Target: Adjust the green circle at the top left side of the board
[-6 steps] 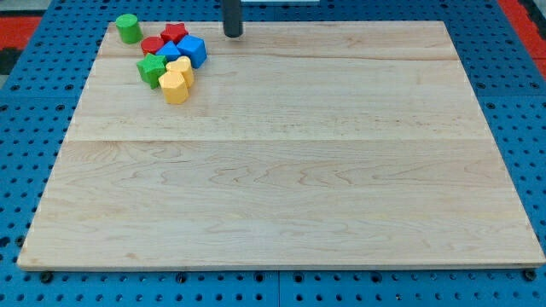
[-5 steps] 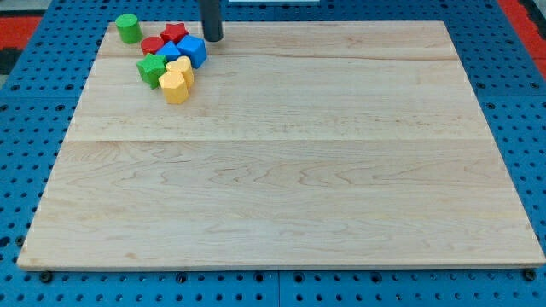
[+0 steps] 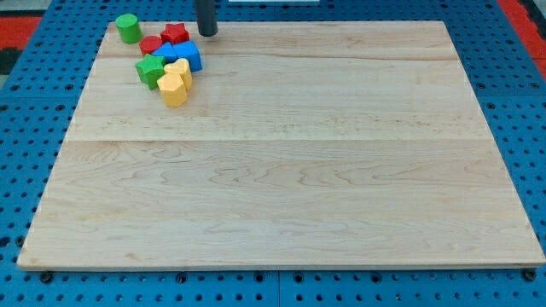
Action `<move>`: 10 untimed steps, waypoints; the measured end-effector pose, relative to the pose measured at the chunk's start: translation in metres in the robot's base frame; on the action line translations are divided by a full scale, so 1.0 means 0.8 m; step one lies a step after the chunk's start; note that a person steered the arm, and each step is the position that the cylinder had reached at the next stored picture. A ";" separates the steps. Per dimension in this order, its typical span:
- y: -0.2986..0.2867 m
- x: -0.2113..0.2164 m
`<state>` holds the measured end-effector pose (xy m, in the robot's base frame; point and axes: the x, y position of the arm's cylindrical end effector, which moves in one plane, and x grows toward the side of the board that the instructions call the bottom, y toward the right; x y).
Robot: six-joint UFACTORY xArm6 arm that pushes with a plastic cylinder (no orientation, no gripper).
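The green circle point(image 3: 128, 28) stands alone at the board's top left corner. My tip point(image 3: 207, 33) is at the view's top, well to the right of the green circle and just right of the red star point(image 3: 175, 34). Below the tip lies a tight cluster: a red round block point(image 3: 152, 45), a blue cube point(image 3: 187, 55), another blue block point(image 3: 170, 53), a green star point(image 3: 151, 70), a yellow block point(image 3: 181, 68) and a yellow hexagon point(image 3: 173, 88).
The wooden board point(image 3: 290, 170) lies on a blue pegboard point(image 3: 26, 170). A red patch point(image 3: 21, 30) shows beyond the top left corner.
My tip has moved left along the board's top edge, from right of the cluster to beside the red star. The blue cube and its neighbours have shifted slightly left.
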<state>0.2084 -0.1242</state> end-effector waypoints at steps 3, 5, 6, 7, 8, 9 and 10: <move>-0.018 0.000; -0.007 -0.021; -0.091 -0.021; -0.109 -0.021; -0.111 -0.021; -0.115 -0.021; -0.109 -0.014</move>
<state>0.1968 -0.2116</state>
